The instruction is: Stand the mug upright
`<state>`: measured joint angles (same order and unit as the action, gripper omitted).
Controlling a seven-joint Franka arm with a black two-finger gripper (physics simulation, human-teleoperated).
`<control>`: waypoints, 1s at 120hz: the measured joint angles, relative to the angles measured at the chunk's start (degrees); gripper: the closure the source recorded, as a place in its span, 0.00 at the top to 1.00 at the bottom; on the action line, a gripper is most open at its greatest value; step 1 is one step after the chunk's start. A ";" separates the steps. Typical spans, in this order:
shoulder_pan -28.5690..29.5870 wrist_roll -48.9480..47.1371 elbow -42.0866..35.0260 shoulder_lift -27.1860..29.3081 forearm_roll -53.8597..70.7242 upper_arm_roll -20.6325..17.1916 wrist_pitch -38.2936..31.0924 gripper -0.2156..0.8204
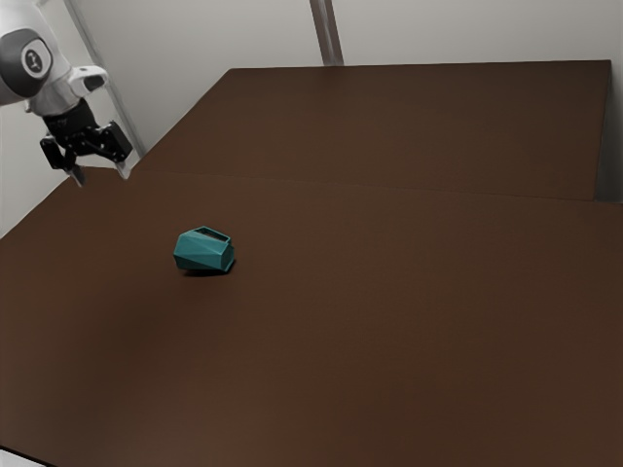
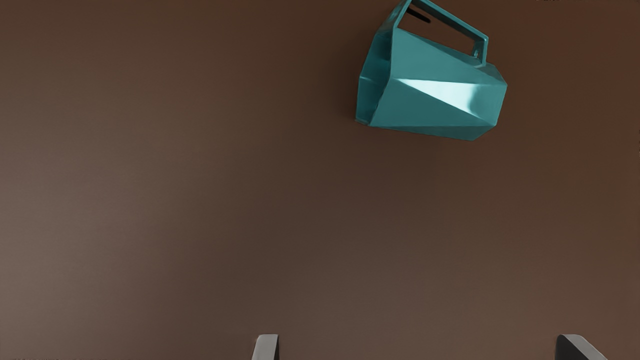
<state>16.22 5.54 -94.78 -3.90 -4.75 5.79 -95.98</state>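
Note:
My gripper (image 1: 101,176) hangs in the exterior view's upper left, above the table and apart from the mug. A teal faceted mug (image 1: 203,252) lies on its side on the brown table, with its handle turned upward. In the wrist view the mug (image 2: 440,95) shows its open mouth at one end and its closed base at the other. The two fingertips of the gripper (image 2: 417,347) stand wide apart there, with bare tabletop between them.
The brown tabletop (image 1: 389,321) stretches across the exterior view, with a seam near its far part. Pale walls rise behind it, and a grey post (image 1: 327,34) stands at the far edge.

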 joint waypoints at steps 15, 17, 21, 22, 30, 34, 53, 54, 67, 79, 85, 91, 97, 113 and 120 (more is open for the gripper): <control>2.45 0.41 0.36 -4.89 -6.86 0.30 -1.25 0.79; 2.66 0.49 0.50 -5.52 -7.77 0.38 -1.38 0.79; 3.14 0.73 0.80 -6.90 -9.63 0.53 -1.60 0.79; 3.25 0.81 0.86 -7.28 -10.11 0.57 -1.65 0.79; 4.34 1.58 2.05 -10.34 -13.38 0.73 -1.97 0.79; 4.94 1.97 2.58 -11.71 -14.73 0.77 -2.09 0.79; 5.47 4.13 5.39 -18.74 -19.68 0.80 -2.43 0.79; 5.48 4.26 5.66 -19.12 -19.88 0.80 -2.44 0.79; 5.71 5.80 9.29 -23.33 -22.05 0.80 -2.50 0.79; 5.71 7.13 11.79 -26.56 -24.20 0.73 -2.65 0.79; 5.68 7.72 13.02 -27.97 -24.92 0.62 -2.73 0.79; 5.69 8.34 13.61 -29.21 -25.94 0.58 -2.84 0.79; 5.68 8.95 13.84 -29.96 -26.88 0.54 -3.01 0.79; 5.67 10.34 13.90 -31.27 -29.25 0.16 -3.69 0.79; 5.66 10.85 13.81 -31.73 -30.04 -0.25 -3.95 0.79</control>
<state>21.89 16.39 -80.97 -35.63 -34.78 5.54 -99.93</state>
